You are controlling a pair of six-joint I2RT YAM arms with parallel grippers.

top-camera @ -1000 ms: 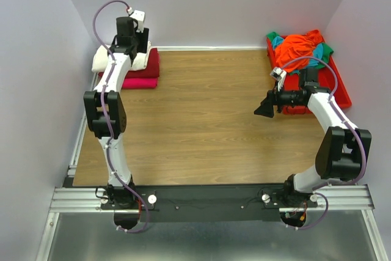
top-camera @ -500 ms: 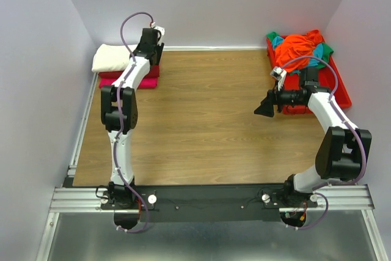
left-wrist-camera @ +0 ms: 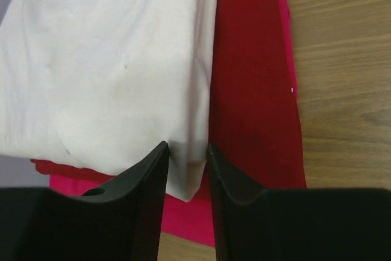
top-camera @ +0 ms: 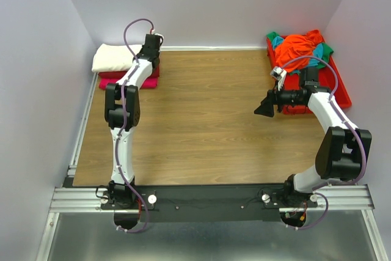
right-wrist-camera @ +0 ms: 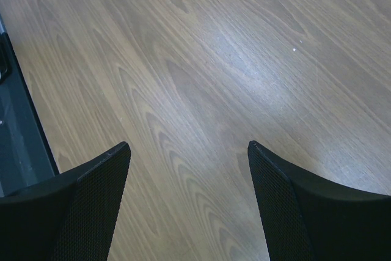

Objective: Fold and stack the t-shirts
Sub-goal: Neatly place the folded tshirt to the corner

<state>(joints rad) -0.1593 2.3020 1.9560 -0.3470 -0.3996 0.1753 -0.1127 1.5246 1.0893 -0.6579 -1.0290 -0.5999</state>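
A folded cream-white t-shirt point(top-camera: 113, 58) lies on top of a folded dark red t-shirt point(top-camera: 153, 71) and a bright pink t-shirt point(top-camera: 110, 83) at the table's far left corner. My left gripper point(top-camera: 150, 53) hovers over the right edge of this stack. In the left wrist view its jaws point(left-wrist-camera: 186, 151) stand narrowly apart above the cream shirt's point(left-wrist-camera: 104, 71) corner, with dark red point(left-wrist-camera: 250, 90) and pink point(left-wrist-camera: 183, 218) cloth below; they hold nothing. My right gripper point(top-camera: 264, 108) is open and empty over bare wood point(right-wrist-camera: 189, 148).
A red plastic tray point(top-camera: 342, 93) at the far right holds a heap of orange point(top-camera: 299, 50), teal point(top-camera: 278, 42) and green point(top-camera: 327, 47) shirts. Walls close in the table on the left, back and right. A metal rail runs along the left edge.
My left gripper has come down over the stack's right edge. The cream shirt stays uncovered on the stack. The right arm has not moved.
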